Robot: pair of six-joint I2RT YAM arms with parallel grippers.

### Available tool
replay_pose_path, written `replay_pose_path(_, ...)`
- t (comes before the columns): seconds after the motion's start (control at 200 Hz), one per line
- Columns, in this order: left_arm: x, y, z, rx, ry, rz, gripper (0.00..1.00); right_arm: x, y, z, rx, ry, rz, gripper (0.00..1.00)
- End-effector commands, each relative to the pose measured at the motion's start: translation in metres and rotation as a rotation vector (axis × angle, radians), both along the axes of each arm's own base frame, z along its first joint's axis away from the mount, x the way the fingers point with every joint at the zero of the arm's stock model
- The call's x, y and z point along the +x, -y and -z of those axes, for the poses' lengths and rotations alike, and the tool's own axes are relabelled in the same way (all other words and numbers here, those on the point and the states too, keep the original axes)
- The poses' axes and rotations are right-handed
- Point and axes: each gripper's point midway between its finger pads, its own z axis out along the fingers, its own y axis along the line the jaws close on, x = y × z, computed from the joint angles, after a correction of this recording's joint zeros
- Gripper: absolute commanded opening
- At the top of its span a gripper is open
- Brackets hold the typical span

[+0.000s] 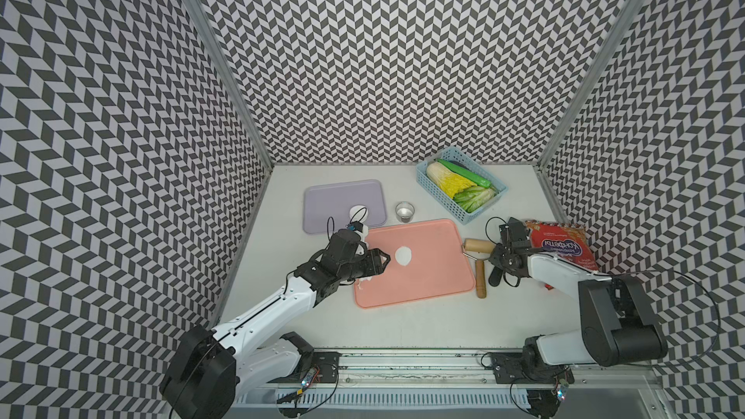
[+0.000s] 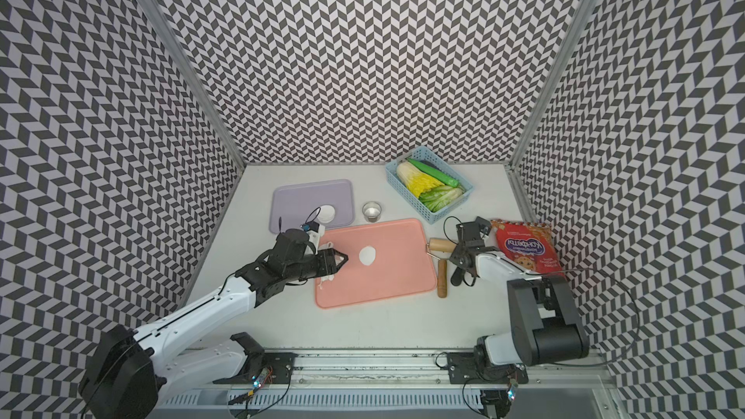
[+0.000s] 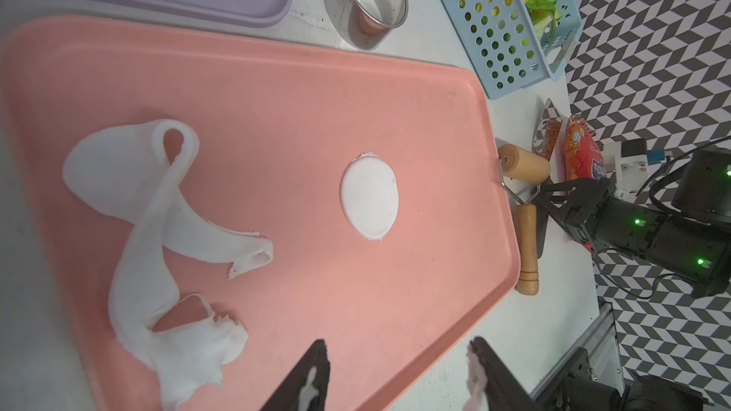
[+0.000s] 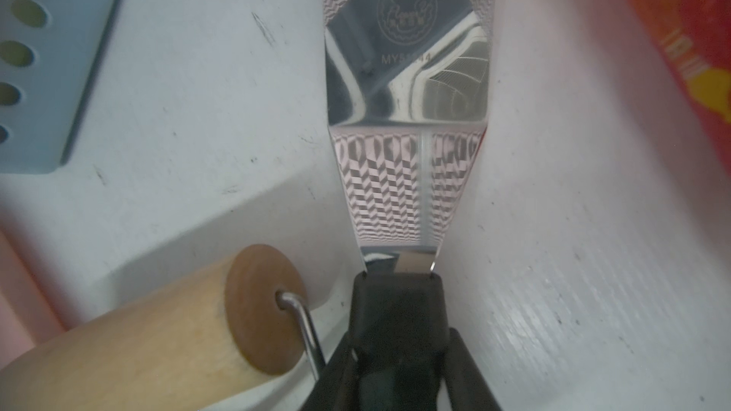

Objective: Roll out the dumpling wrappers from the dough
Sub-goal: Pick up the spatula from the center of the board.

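- Fingertips (image 3: 321, 353) of the left gripper (image 3: 398, 345) stand well apart with nothing between them; white smears cling to both.
- Just ahead of those open jaws, near but untouched, a thin round white dumpling wrapper (image 3: 370, 199) lies flat on the salmon-pink plastic tray (image 3: 277, 85).
- Beside and partly under this gripper, on the same tray, sprawl ragged white dough scraps (image 3: 150, 207), looped and folded over themselves.
- Beyond the gripper, on the lilac plastic tray (image 2: 310, 195), more white discs (image 2: 327, 212) rest, stacked as far as I can tell. A small metal ring cup (image 2: 371, 210) stands just beside that tray.
- Across the pink tray, the right gripper (image 4: 397, 349) clamps the black handle of a mirror-bright metal spatula (image 4: 407, 112), which lies just beside a wooden rolling pin (image 4: 158, 342).
- Handling, as a judgement: the wrapper looks very light, limp, tacky and easily stretched or torn. A pinch at its rim would likely deform it, so sliding the spatula blade under one edge and lifting it flat seems the safer hold. The scraps can be pinched wherever they are thickest.
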Motion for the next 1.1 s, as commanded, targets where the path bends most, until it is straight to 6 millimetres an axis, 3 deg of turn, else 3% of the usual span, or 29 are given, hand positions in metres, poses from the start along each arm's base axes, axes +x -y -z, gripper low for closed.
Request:
replay_pose_path(0.0, 0.001, 0.004, -0.006, -0.022, 0.019, 0.012, 0.59, -0.051, -0.005, 0.045, 0.013, -0.243, -0.032, 0.35)
replay_pose_path(0.08, 0.002, 0.004, -0.006, -0.023, 0.02, 0.011, 0.58, -0.052, -0.005, 0.049, 0.015, -0.259, -0.038, 0.31)
replay_pose_path(0.21, 0.002, 0.004, -0.006, -0.023, 0.022, 0.009, 0.59, -0.05, -0.005, 0.045, 0.013, -0.247, -0.035, 0.06)
replay_pose_path(0.28, 0.003, 0.005, -0.007, -0.023, 0.022, 0.01, 0.59, -0.048, -0.007, 0.038, 0.025, -0.218, -0.039, 0.0)
replay_pose_path(0.451, 0.005, 0.007, -0.009, -0.022, 0.025, 0.016, 0.58, -0.038, -0.01, 0.003, 0.049, -0.094, -0.052, 0.0)
replay_pose_path(0.651, 0.009, 0.008, -0.016, -0.024, 0.038, 0.012, 0.59, -0.029, -0.018, -0.061, 0.111, 0.137, -0.074, 0.0)
replay_pose_path(0.831, 0.012, 0.013, -0.022, -0.032, 0.043, 0.021, 0.58, -0.025, -0.029, -0.091, 0.144, 0.224, -0.135, 0.0)
replay_pose_path(1.097, 0.02, 0.033, -0.061, -0.129, 0.12, 0.083, 0.64, -0.023, -0.076, -0.144, 0.199, 0.395, -0.348, 0.0)
